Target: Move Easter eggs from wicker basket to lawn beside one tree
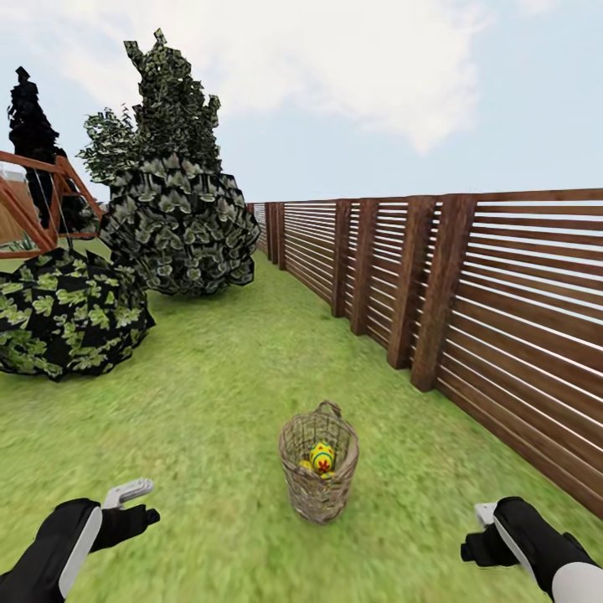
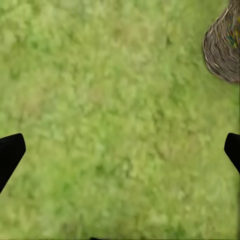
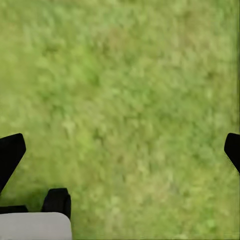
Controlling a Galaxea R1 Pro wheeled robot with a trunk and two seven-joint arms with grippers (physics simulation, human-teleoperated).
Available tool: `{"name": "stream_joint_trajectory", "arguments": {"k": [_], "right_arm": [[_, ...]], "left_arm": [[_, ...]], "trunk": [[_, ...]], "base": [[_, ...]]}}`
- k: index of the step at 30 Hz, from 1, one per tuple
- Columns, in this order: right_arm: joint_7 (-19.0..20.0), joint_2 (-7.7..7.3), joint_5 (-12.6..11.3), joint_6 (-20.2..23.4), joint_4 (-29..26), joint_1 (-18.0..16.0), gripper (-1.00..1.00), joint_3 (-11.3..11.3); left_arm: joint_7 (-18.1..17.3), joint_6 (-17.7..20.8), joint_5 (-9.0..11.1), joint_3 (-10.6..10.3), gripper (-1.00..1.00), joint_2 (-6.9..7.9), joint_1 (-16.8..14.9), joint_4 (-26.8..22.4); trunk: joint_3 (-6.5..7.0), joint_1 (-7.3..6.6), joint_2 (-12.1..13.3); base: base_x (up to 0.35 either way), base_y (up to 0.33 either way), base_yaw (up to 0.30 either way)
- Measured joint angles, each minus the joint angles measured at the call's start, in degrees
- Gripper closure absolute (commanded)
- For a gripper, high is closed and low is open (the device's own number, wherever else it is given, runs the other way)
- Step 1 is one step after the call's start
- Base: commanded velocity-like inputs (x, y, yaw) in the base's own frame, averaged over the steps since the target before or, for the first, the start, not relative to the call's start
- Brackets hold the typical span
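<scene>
On the lawn (image 1: 209, 402) ahead, between my arms, the wicker basket (image 1: 318, 469) holds the Easter eggs (image 1: 322, 457), one clear, others probably underneath. Left gripper (image 2: 120, 152) and right gripper (image 3: 120, 152) both spread, empty. Still approaching; next I move a little closer.

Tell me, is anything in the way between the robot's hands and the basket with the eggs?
Nothing visible is. Only open lawn lies between the wicker basket and the left gripper on one side, the right gripper on the other. Both grippers are open and empty. An Easter egg shows inside the basket.
</scene>
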Motion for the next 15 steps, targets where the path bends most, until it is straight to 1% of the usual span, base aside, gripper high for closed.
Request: {"name": "stream_joint_trajectory", "arguments": {"k": [3,6,12,15], "right_arm": [[0.0,-0.05,0.0,0.0,0.0,0.0,-1.0,-0.1],[0.0,0.26,0.0,-0.1,0.0,0.0,-1.0,0.0],[0.0,0.54,-0.3,-0.6,-0.1,0.0,-1.0,0.0],[0.0,0.71,-0.2,-1.0,0.1,0.0,-1.0,0.1]], "left_arm": [[0.0,-0.1,0.0,-0.1,-1.0,-0.09,0.0,1.8],[-0.1,-0.1,0.1,0.0,-1.0,-0.08,0.0,2.6],[-0.1,0.0,0.1,0.4,-1.0,0.3,0.0,2.6],[-0.1,0.0,-0.1,0.6,-1.0,0.68,0.0,2.6]], "trunk": [[0.0,0.0,0.0],[0.0,0.0,0.0],[0.0,0.01,0.0],[0.0,0.0,0.0]], "base": [[0.337,0.0,0.0],[0.335,0.045,0.0],[0.284,0.192,0.003],[0.294,0.186,0.113]]}}
